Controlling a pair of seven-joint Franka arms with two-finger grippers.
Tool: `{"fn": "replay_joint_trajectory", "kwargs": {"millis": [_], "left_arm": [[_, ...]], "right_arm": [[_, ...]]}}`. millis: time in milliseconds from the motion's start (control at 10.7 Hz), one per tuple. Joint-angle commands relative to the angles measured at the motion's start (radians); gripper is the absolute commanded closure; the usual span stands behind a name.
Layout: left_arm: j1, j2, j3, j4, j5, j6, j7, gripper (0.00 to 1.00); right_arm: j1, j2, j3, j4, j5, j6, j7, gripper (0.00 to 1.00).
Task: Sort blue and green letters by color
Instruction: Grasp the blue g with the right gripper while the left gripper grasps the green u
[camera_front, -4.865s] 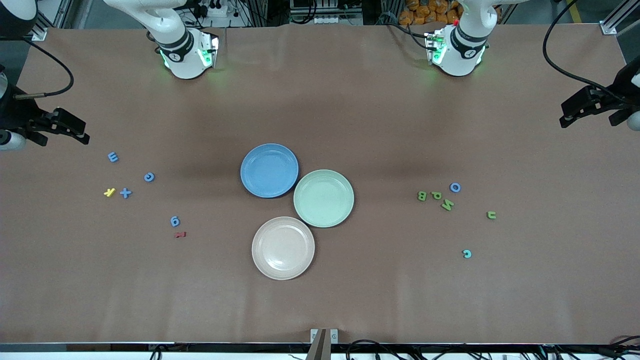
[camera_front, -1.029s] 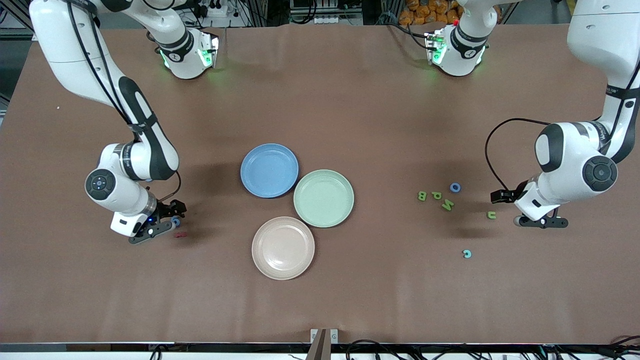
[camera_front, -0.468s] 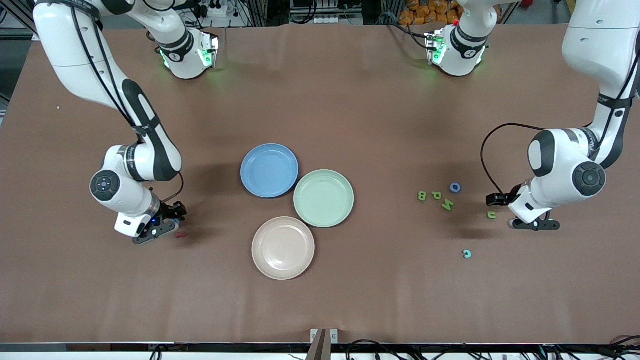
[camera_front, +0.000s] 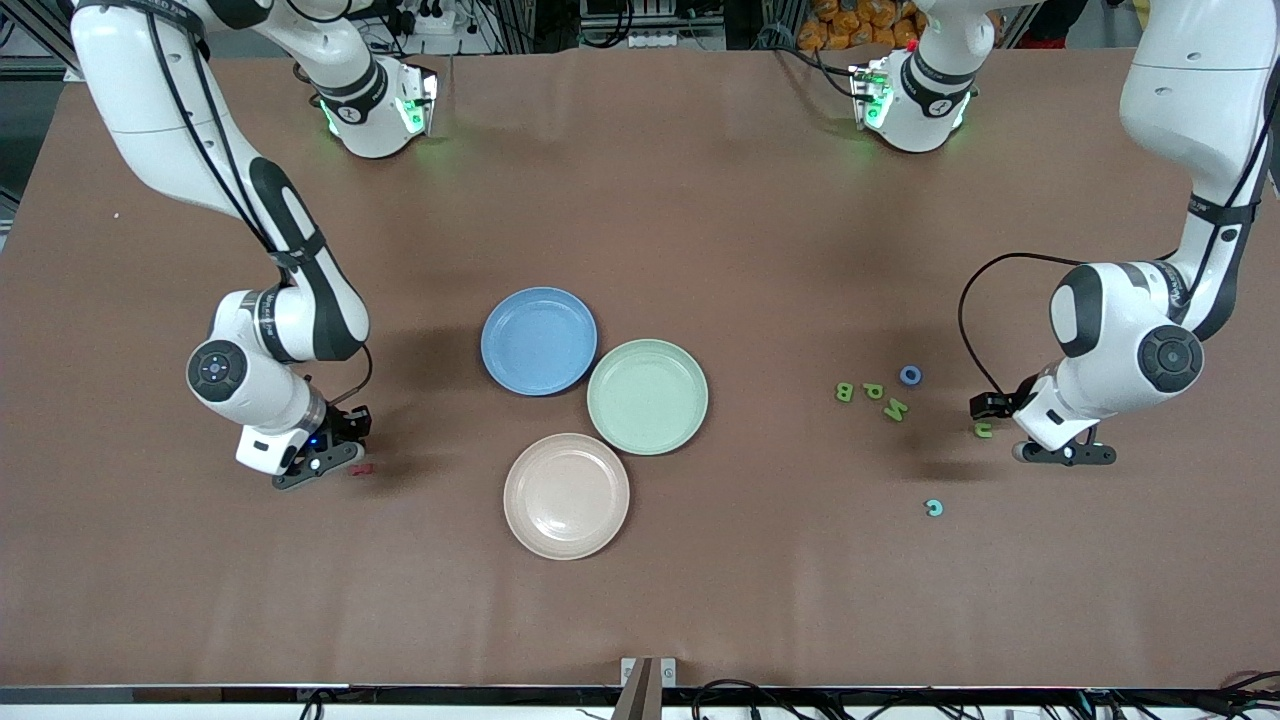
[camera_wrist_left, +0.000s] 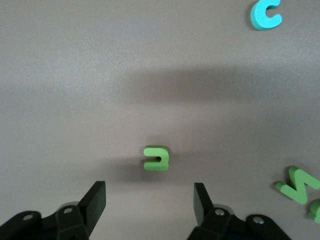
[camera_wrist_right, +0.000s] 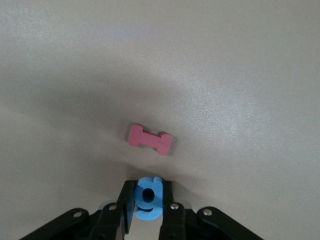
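Note:
My right gripper (camera_wrist_right: 148, 192) is shut on a blue letter g (camera_wrist_right: 148, 197), low over the table beside the dark red letter (camera_wrist_right: 150, 140); in the front view the gripper (camera_front: 335, 447) hides the g. My left gripper (camera_wrist_left: 150, 192) is open and low, with a green letter u (camera_wrist_left: 156, 158) just ahead of its fingertips; both show in the front view, gripper (camera_front: 1005, 428) and u (camera_front: 983, 430). Green letters B (camera_front: 844, 392), P (camera_front: 873, 390) and N (camera_front: 896, 408) and a blue O (camera_front: 910, 375) lie between the u and the plates.
A blue plate (camera_front: 538, 340), a green plate (camera_front: 647, 396) and a beige plate (camera_front: 566, 495) touch at the table's middle. A teal c (camera_front: 933, 507) lies nearer the front camera than the u. The dark red letter (camera_front: 361, 468) is beside my right gripper, and my right arm covers the table around it.
My right gripper has closed on the blue g and shifted slightly toward the plates. My left gripper has moved closer to the green u.

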Motion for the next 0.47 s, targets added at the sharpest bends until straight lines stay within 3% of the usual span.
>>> {"fn": "replay_joint_trajectory", "kwargs": {"millis": [0,374], "left_arm": [[0.002,0.028,-0.001,-0.019,0.015,0.078,0.010,0.27],[0.001,0.040,-0.001,-0.023,0.015,0.100,0.010,0.34]], "right_arm": [[0.001,0.007,0.004,0.018,0.012,-0.007,-0.002,1.00],[-0.001,-0.036,0.025,0.036,0.152,-0.111,0.001,1.00]]}}
